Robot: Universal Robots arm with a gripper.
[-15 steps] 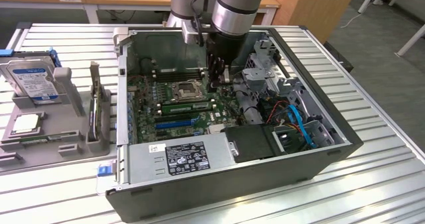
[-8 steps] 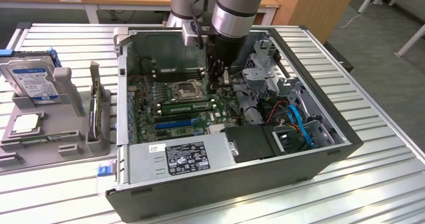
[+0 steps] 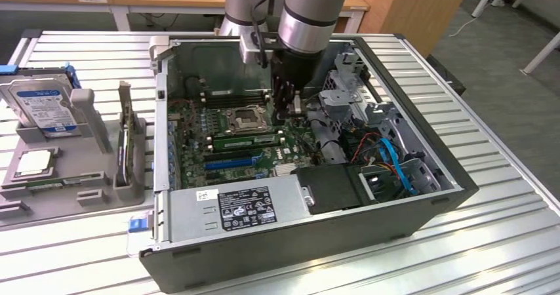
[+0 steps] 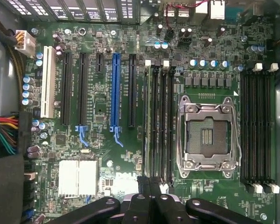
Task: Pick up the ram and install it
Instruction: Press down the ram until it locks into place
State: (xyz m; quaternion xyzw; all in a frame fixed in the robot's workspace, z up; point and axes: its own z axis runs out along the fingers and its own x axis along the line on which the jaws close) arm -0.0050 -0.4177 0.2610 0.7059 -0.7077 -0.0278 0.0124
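**Fingers closed at the end of the memory slots**

Gripper (image 4: 149, 184) linkage fills the foreground, black arms folded in. The fingertips (image 4: 142, 179) are pressed together with no gap, down over the motherboard (image 4: 98, 154) inside the open computer case (image 3: 437, 196). Right under those tips starts the bank of memory slots (image 4: 159, 126), running straight away from the fingers with white latches at both ends. In the exterior view the ram (image 3: 249, 138) is the green stick lying along that bank. One end is tucked beneath the fingertips, and the rest reaches away from them beside the empty processor socket (image 4: 207, 135). Fully seated or only resting in the slot? Can't tell from here. Nor can I tell whether the tips pinch its top edge or merely bear on it.

As for the stick itself, I'd judge it very light and stiff along its length, but thin and unforgiving of any twist. The faces carry the chips and the lower edge carries the contacts. So the place to hold it is across the flat faces near the top edge, or by the short ends. It looks smooth, so a narrow pinch could slip if the board tilts. Pressure into a slot wants to go straight down along the top edge, not levered from one corner. A second slot bank (image 4: 256, 126) sits beyond the socket, well off to the side of the fingers.
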